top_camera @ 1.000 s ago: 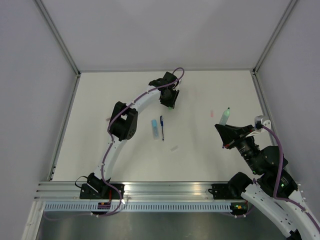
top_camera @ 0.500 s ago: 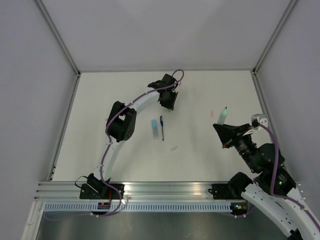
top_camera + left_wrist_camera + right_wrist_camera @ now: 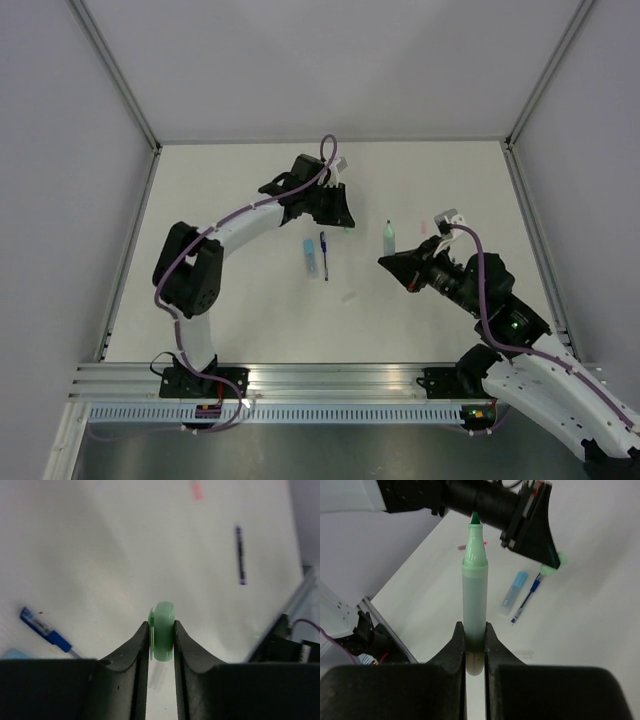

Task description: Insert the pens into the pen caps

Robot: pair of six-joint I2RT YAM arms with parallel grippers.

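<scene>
Inspecting remotely, I find the left gripper (image 3: 161, 626) pinched on the mint green cap (image 3: 162, 639), which juts past its fingertips. The right gripper (image 3: 474, 632) clamps the rear end of the green pen (image 3: 474, 580); overhead, the cap sits near the pen, at its 9 o'clock.

your table (image 3: 270, 320) reads matt white, smooth. green pen (image 3: 474, 595): satin plastic, barrel slightly translucent. mint cap (image 3: 162, 630): smooth plastic, soft sheen. right gripper (image 3: 474, 629): matt black plastic. near rail (image 3: 330, 378): brushed metal.
</scene>
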